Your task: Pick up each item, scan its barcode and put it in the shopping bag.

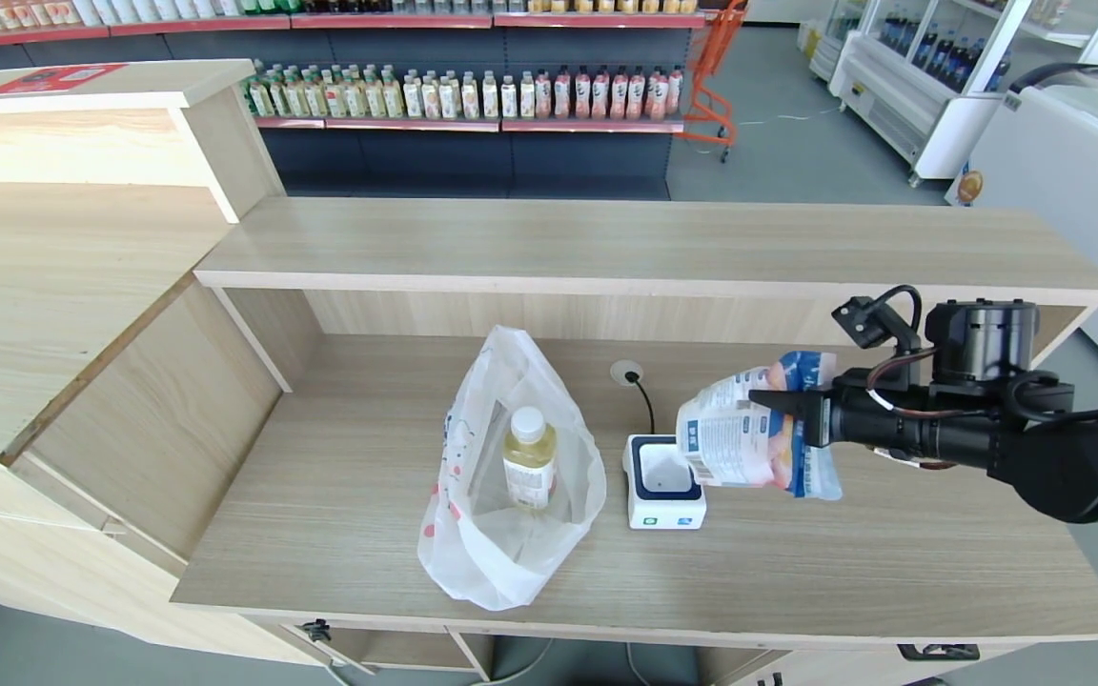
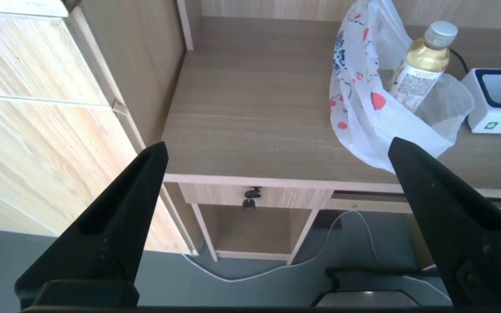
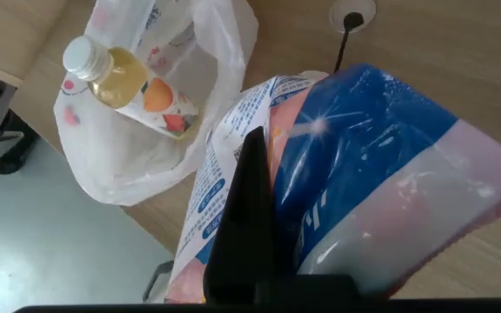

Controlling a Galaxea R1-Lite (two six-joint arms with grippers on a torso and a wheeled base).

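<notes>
My right gripper (image 1: 782,405) is shut on a blue, white and pink snack packet (image 1: 749,433), holding it just above and right of the white barcode scanner (image 1: 665,482) on the counter. The right wrist view has the packet (image 3: 364,183) close up, pinched by a dark finger (image 3: 249,209). A white plastic shopping bag (image 1: 501,476) stands open left of the scanner with a yellow drink bottle (image 1: 529,457) upright inside. The left gripper (image 2: 277,217) hangs open, off the counter's front left edge, with nothing between its fingers; the bag (image 2: 368,96) and bottle (image 2: 424,56) lie beyond it.
The wooden counter (image 1: 892,562) has a raised ledge (image 1: 644,243) behind and a taller cabinet (image 1: 63,267) on the left. The scanner's cable (image 1: 646,400) runs to a hole in the counter. Free room lies right of the scanner. Shelves of bottles stand behind.
</notes>
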